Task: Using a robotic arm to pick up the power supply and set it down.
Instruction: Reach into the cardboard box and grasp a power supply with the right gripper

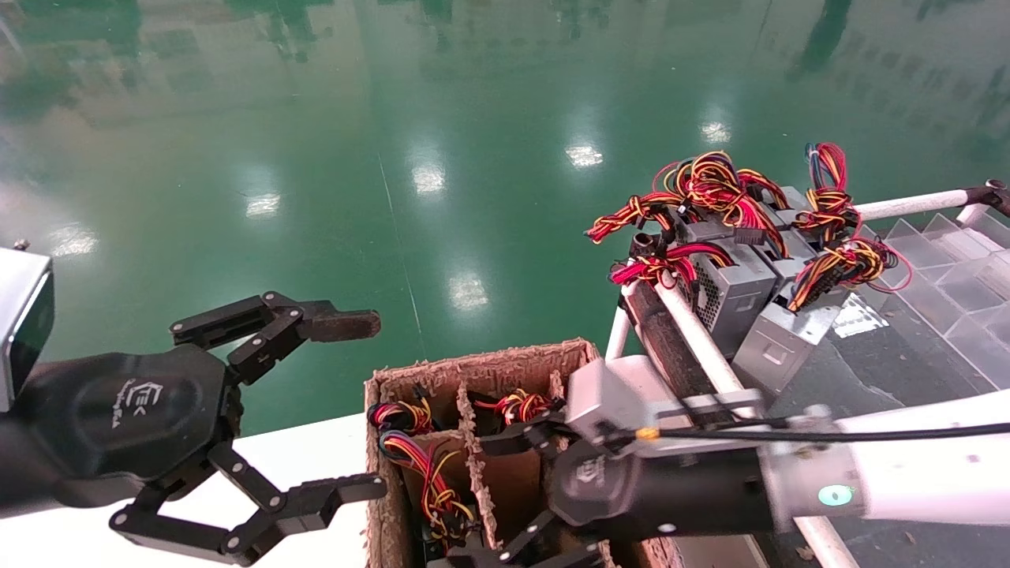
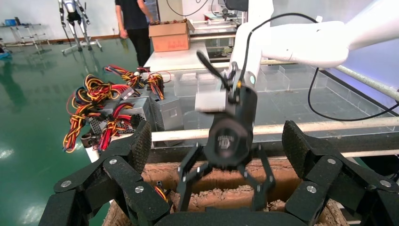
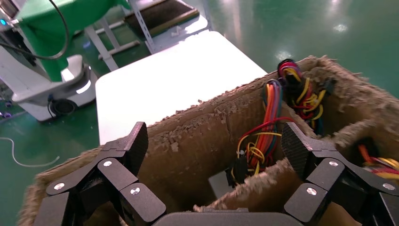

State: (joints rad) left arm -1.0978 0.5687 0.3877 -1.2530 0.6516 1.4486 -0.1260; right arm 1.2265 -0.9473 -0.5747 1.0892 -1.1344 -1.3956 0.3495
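The right gripper (image 1: 525, 493) hangs spread and empty over the carton (image 1: 481, 367), at 6 o'clock in the head view. A power supply (image 3: 221, 181) sits deep in a cell below it. At 9 o'clock, the left gripper (image 1: 359, 402) idles, splayed wide.

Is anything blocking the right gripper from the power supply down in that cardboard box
Partly. The right gripper, open, hangs over the cardboard box. A frayed divider and wire bundle lie between its fingers and the grey power supply below.
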